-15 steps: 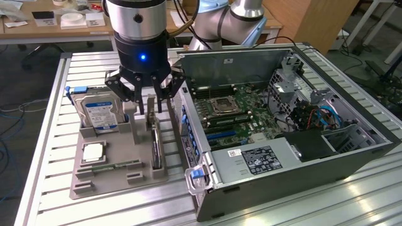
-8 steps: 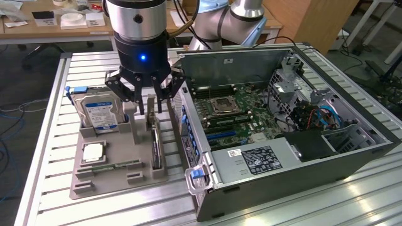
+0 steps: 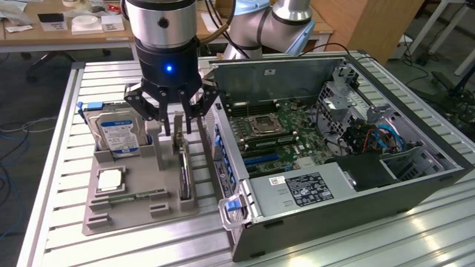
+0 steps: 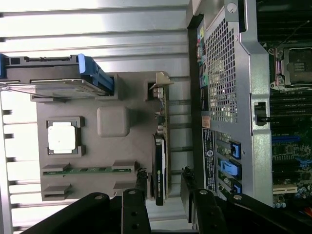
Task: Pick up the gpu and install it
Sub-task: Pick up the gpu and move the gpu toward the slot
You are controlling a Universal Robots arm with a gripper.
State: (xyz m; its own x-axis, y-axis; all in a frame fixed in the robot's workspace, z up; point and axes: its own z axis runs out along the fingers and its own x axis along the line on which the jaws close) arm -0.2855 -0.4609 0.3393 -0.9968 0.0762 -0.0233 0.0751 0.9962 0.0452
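- One gpu (image 3: 183, 167), standing on edge along the tray's (image 3: 126, 210) edge nearest the case (image 3: 415, 172).
- One gripper (image 3: 178, 125) above it, jaws apart (wrist view: straddling the card's end).
- One hard drive (image 3: 119, 134), one processor (image 3: 110, 179), one memory stick (image 3: 137, 194).

1. The counter (image 3: 74, 233) is a silver metal top of long parallel slats; bright light glares off its near corner on the exterior view's right.
2. Beyond its far edge stands a wooden desk (image 3: 22, 38) carrying small white boxes (image 3: 85, 23).
3. A light wooden cabinet (image 3: 371, 25) stands past the far corner.
4. The floor (image 3: 26, 105) is dark grey, with blue cables (image 3: 10, 132) lying off the counter's edge on the exterior view's left.
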